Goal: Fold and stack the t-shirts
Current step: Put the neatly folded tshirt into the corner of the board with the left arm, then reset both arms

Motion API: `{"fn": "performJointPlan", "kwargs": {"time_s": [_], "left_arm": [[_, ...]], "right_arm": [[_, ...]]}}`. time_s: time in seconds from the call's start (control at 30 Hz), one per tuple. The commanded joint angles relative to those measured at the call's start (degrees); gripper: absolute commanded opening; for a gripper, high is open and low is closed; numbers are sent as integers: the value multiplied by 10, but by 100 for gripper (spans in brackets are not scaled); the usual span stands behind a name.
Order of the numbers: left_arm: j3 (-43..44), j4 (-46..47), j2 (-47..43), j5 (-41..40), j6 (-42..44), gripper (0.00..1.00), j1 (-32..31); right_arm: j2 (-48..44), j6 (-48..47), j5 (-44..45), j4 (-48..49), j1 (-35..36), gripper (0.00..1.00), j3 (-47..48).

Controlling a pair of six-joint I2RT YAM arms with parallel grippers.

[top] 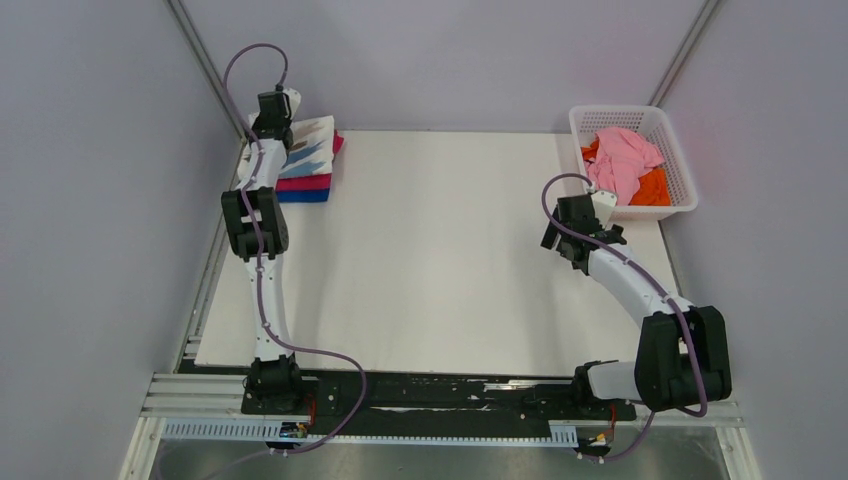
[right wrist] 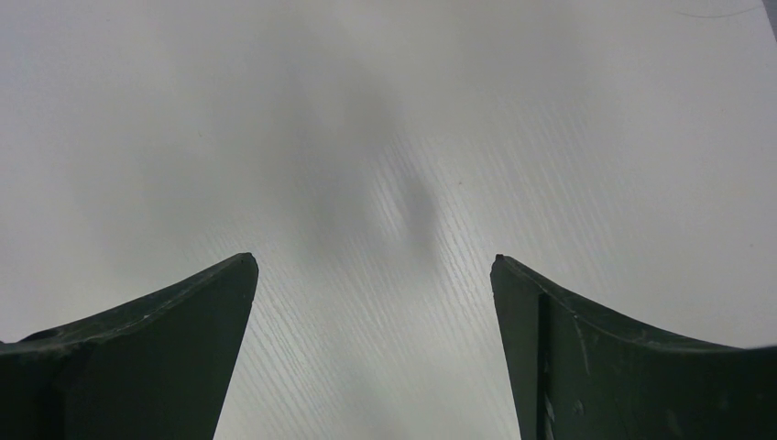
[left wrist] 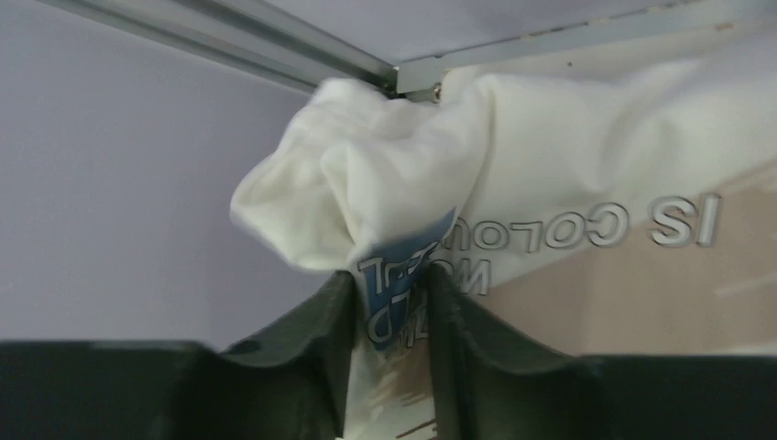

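A white printed t-shirt [top: 312, 140], marked with blue and brown strokes, lies folded on top of a small stack at the far left corner of the desk [top: 430, 270]. A magenta t-shirt [top: 305, 182] and a blue t-shirt [top: 300, 196] show beneath it along the stack's near edge.

The left gripper [left wrist: 389, 307] is over the far side of this stack. Its jaws are drawn narrow and pinch a bunched fold of the printed cloth, which puckers up just past the fingertips, close to the frame rail at that corner.

The step in hand looks like setting or tidying the third folded shirt on the pile. The next move would call for releasing the pinch without dragging the top layer askew, then lifting away.

A pale pink t-shirt [top: 622, 158] and an orange t-shirt [top: 655, 188] lie crumpled in a white lattice basket [top: 612, 109] at the far right corner, not yet folded.

The right gripper [top: 565, 230] hovers above bare desk near the right edge, just on the near side of the basket. Its jaws are spread wide and hold nothing. It seems placed to fetch the next shirt.
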Motion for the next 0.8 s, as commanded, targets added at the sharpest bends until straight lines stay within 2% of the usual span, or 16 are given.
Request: {"fn": "performJointPlan", "kwargs": {"time_s": [0.0,0.03,0.1,0.13,0.27,0.33,0.4,0.57,0.7,0.77], "left_arm": [[39,84,3,-70,-23,59,8],[42,93,4,-99,-36,79,7],[52,89,0,-126,-62,95,7],[53,87,-3,-132,-83,98,8],[38,55,-40,-147,-153,100,1],[-23,60,-75,-154,-157,100,-14],[-95,118,-122,-173,-143,100,-37],[-226,159,-247,-187,-134,100,-109],[-289,127,-341,-201,-211,100,-147],[-318,77,-386,-157,-294,100,-155]], "right_arm": [[-11,-6,17,-6,-2,100,21],[-14,-5,17,-6,-2,100,21],[-24,-3,16,-6,-2,100,19],[-30,-2,16,-5,-2,100,19],[-51,9,16,-6,-2,100,21],[-60,25,20,-6,-2,100,23],[-71,41,11,-1,-2,100,25],[-103,58,-50,20,-2,100,16],[-137,70,-92,36,-2,100,-13],[-151,65,-115,47,-2,100,-29]]}}
